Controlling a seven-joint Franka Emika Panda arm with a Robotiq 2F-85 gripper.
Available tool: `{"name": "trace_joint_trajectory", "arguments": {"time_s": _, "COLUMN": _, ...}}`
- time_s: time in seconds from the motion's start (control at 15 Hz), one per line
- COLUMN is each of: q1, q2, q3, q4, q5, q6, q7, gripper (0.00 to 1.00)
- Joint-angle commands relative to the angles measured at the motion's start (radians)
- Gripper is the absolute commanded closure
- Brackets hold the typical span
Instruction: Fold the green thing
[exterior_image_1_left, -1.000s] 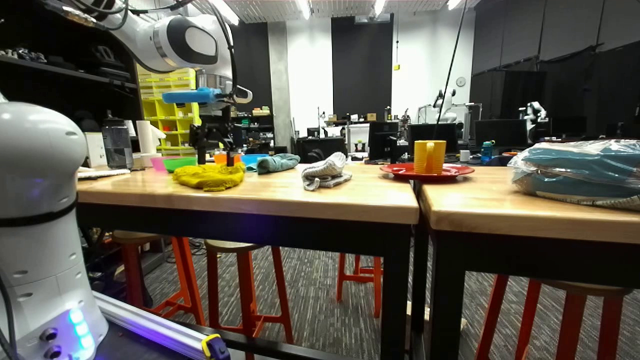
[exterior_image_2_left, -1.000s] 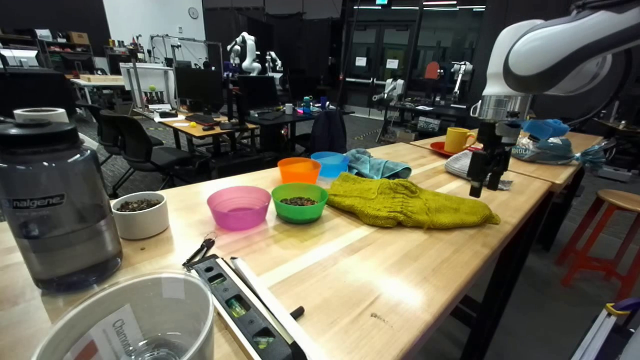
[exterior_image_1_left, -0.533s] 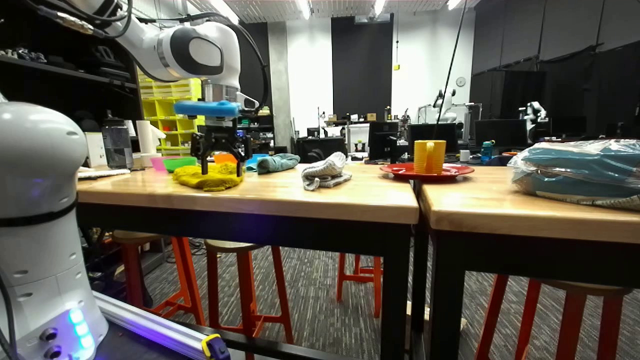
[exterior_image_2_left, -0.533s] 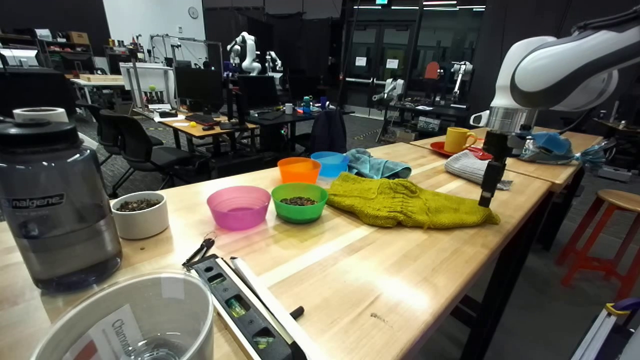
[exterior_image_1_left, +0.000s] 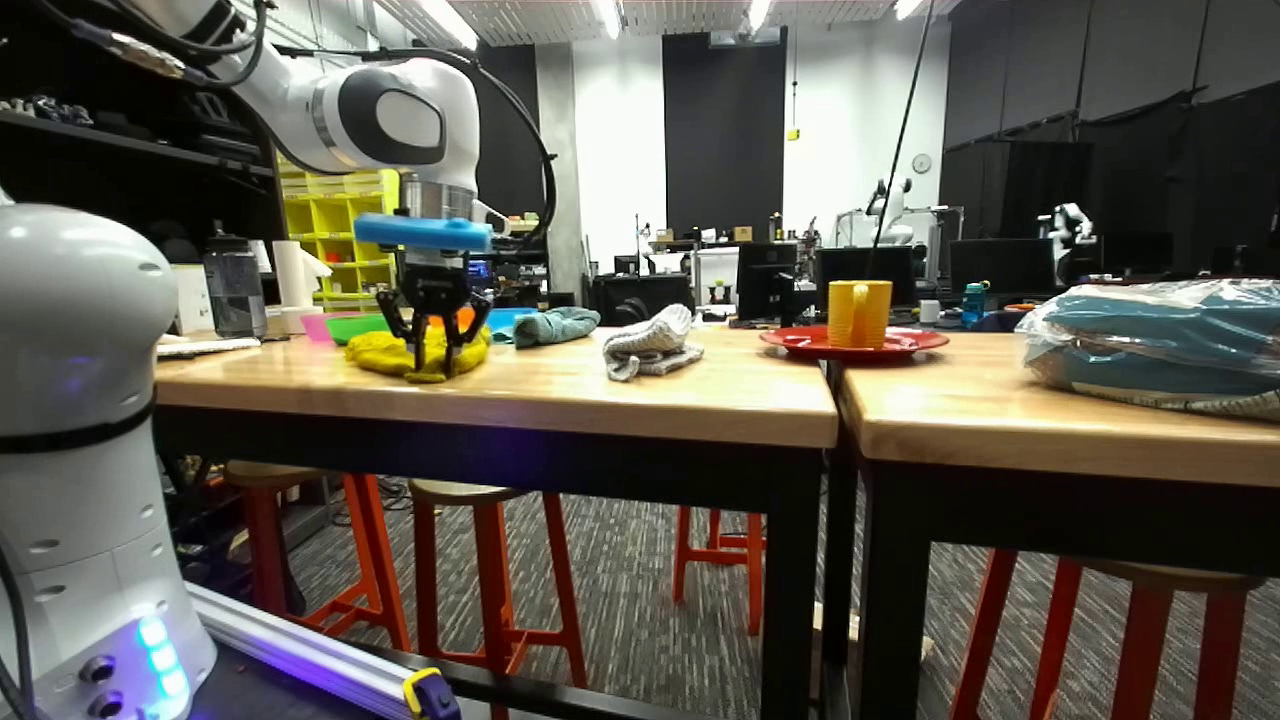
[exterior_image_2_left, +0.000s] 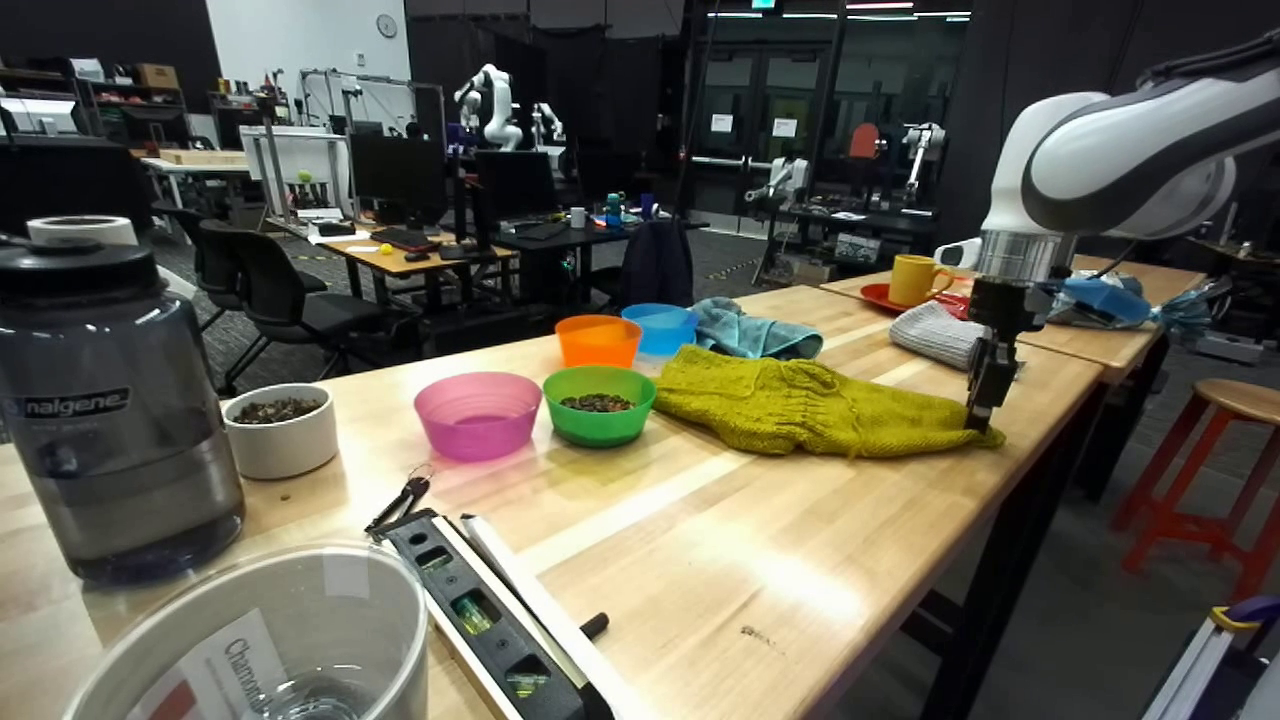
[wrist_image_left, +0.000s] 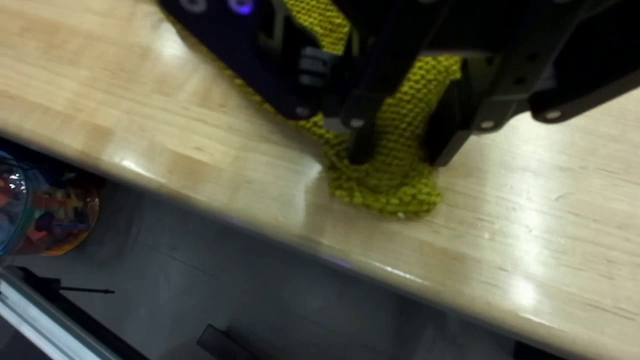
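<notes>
The green thing, a yellow-green knitted cloth (exterior_image_2_left: 830, 412), lies long and rumpled on the wooden table, its narrow end towards the table edge. My gripper (exterior_image_2_left: 980, 422) points straight down at that narrow end. In the wrist view the gripper (wrist_image_left: 400, 159) has its fingertips at table height, with a ridge of the knitted cloth (wrist_image_left: 400, 130) bulging between them. A gap remains between the fingers, narrower than fully wide; whether they press on the cloth cannot be told. The cloth (exterior_image_1_left: 372, 352) is partly hidden behind the gripper (exterior_image_1_left: 433, 370) in an exterior view.
A green bowl (exterior_image_2_left: 598, 425) with dark bits stands close to the cloth's wide end, beside a pink bowl (exterior_image_2_left: 478, 420). Behind are orange (exterior_image_2_left: 598, 342) and blue bowls and a teal cloth (exterior_image_2_left: 750, 332). A grey cloth (exterior_image_1_left: 650, 345) lies beyond. The table edge (wrist_image_left: 240, 231) is near.
The gripper has come down from above onto the cloth's narrow end. Its fingers were wide apart and have drawn closer together, and the cloth's tip has shifted slightly.
</notes>
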Motion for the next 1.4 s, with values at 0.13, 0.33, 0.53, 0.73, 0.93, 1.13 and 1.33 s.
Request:
{"name": "trace_joint_trajectory", "arguments": {"time_s": 0.13, "q1": -0.005, "q2": -0.099, "q3": -0.004, "q4": -0.027, "q5": -0.009, "q6": -0.026, "q7": -0.069, "gripper": 1.0}}
{"name": "trace_joint_trajectory", "arguments": {"time_s": 0.33, "q1": -0.026, "q2": -0.154, "q3": -0.019, "q4": -0.024, "q5": -0.018, "q6": -0.069, "q7": -0.086, "gripper": 0.99}}
{"name": "trace_joint_trajectory", "arguments": {"time_s": 0.53, "q1": -0.053, "q2": -0.201, "q3": -0.048, "q4": -0.022, "q5": -0.022, "q6": -0.113, "q7": -0.103, "gripper": 0.99}}
{"name": "trace_joint_trajectory", "arguments": {"time_s": 0.73, "q1": -0.089, "q2": -0.257, "q3": -0.079, "q4": -0.03, "q5": -0.024, "q6": -0.159, "q7": -0.113, "gripper": 0.99}}
{"name": "trace_joint_trajectory", "arguments": {"time_s": 0.93, "q1": -0.124, "q2": -0.302, "q3": -0.111, "q4": -0.022, "q5": -0.02, "q6": -0.208, "q7": -0.116, "gripper": 0.99}}
{"name": "trace_joint_trajectory", "arguments": {"time_s": 1.13, "q1": -0.132, "q2": -0.333, "q3": -0.114, "q4": -0.012, "q5": -0.012, "q6": -0.222, "q7": -0.099, "gripper": 0.99}}
{"name": "trace_joint_trajectory", "arguments": {"time_s": 1.33, "q1": -0.093, "q2": -0.345, "q3": -0.082, "q4": 0.009, "q5": 0.021, "q6": -0.192, "q7": -0.06, "gripper": 0.99}}
